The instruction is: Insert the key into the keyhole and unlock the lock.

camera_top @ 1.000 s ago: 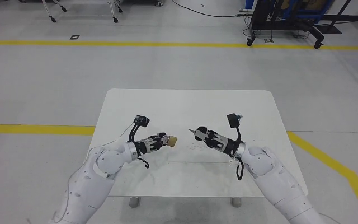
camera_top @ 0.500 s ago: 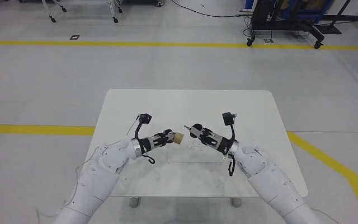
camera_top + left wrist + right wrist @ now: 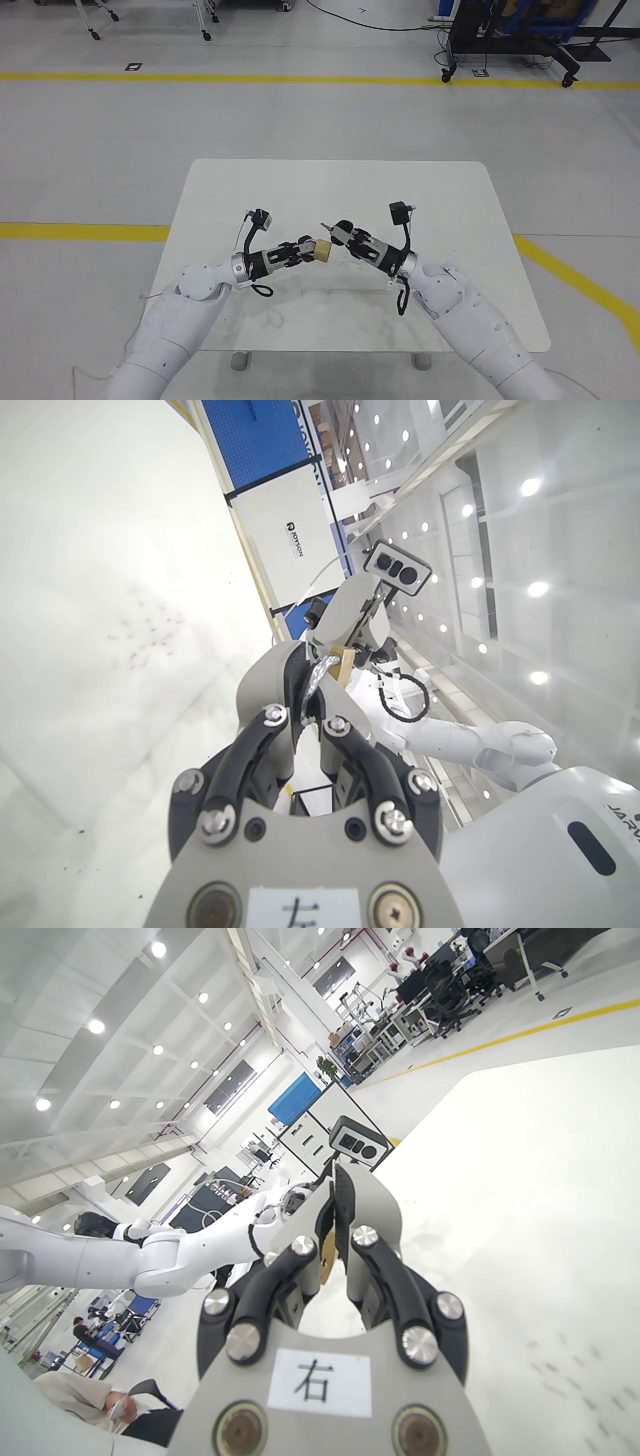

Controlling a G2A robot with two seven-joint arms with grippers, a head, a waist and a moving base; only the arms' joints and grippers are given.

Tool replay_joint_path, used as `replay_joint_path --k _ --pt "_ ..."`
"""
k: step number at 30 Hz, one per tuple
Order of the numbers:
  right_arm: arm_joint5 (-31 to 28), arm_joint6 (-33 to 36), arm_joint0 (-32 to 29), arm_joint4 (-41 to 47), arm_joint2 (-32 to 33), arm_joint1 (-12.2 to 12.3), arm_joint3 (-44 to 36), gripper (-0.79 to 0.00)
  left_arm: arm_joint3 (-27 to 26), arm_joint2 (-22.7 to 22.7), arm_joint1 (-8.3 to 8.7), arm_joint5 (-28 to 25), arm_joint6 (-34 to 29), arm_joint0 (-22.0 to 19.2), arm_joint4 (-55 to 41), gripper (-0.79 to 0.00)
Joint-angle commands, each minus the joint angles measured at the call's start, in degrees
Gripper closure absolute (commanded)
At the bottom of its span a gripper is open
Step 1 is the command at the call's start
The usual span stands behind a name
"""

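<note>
The left tool (image 3: 303,251) pinched the lock (image 3: 322,249) by its silver loop, up above the surface (image 3: 450,200). The right tool (image 3: 341,233) was pressed on the flat head of the key (image 3: 327,1250), just beside the lock. The lock looked small, hard and a bit heavy. Its smooth metal could slip or swing. The key looked thin and stiff, and its flat head seemed the best place to hold for turning.
</note>
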Motion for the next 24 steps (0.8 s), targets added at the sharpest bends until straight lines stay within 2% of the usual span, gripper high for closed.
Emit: replay_joint_path --k 1,5,10,15,24 --pt "-0.06 -0.13 0.13 -0.34 -0.24 -0.15 0.20 0.000 -0.07 0.02 -0.03 -0.07 -0.32 -0.06 -0.41 0.000" --pt "-1.17 1.64 0.57 0.24 -1.11 -0.40 0.88 0.000 0.05 -0.05 -0.06 0.25 -0.54 -0.14 -0.94 0.000" --pt "-4.06 4.98 0.86 -0.44 -1.71 -0.35 0.98 0.000 0.08 -1.40 0.13 5.71 0.54 -0.45 -3.25 0.000" --pt "-4.56 4.56 0.62 -0.62 -0.61 -0.20 1.12 0.000 -2.11 -3.64 0.70 9.17 1.60 0.16 -3.45 0.000" --pt "-4.54 4.26 0.43 -0.40 -0.30 -0.16 0.95 0.000 -2.86 -3.73 0.78 10.65 2.50 0.62 -2.80 0.000"
